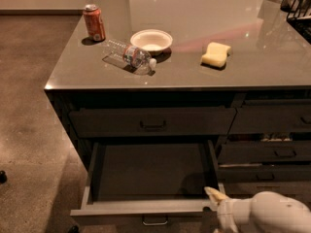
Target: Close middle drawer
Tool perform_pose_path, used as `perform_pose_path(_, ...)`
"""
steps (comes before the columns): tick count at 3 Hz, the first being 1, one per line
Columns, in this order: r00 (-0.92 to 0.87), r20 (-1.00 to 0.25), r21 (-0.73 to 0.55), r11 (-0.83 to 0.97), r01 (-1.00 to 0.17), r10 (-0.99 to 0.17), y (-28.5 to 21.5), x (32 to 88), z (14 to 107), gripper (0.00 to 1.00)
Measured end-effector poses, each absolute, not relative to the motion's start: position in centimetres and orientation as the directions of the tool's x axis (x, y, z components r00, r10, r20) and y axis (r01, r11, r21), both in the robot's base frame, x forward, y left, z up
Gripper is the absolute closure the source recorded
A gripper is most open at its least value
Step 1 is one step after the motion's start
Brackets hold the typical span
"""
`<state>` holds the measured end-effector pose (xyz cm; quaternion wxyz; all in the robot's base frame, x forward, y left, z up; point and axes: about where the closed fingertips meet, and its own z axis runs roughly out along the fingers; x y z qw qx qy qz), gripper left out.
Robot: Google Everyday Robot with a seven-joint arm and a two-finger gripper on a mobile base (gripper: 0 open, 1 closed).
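The middle drawer (146, 208) stands pulled far out from the dark cabinet. Its long dark tray looks empty, and its low flat front is near the bottom edge of the view, with a small bar handle (155, 221) in the centre. My gripper (215, 198), pale and on a white rounded wrist (265, 215), is at the lower right. It is at the right front corner of the drawer, against or just above the front panel's top edge. The arm behind it is out of view.
Above the open drawer is a closed top drawer (153, 122). Narrower dark drawers (272, 152) are stacked to the right. On the grey countertop (218, 28) lie a red can (94, 22), a plastic bottle (130, 56) on its side, a white bowl (151, 40) and a yellow sponge (216, 54). Brown floor lies to the left.
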<state>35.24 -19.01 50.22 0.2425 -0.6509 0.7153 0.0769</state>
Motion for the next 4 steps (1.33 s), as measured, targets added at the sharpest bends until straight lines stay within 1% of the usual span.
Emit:
perform_pose_path(1,-0.026,-0.406,-0.261,0.144,-0.955,-0.914,-14.8,38.6,48.0,0.00)
perform_pose_path(3,-0.018,-0.410,-0.238,0.126,-0.963,-0.912,-14.1,39.0,46.9,0.01)
perform_pose_path(4,-0.005,-0.414,-0.246,0.118,-0.962,-0.910,-13.8,40.1,45.8,0.14)
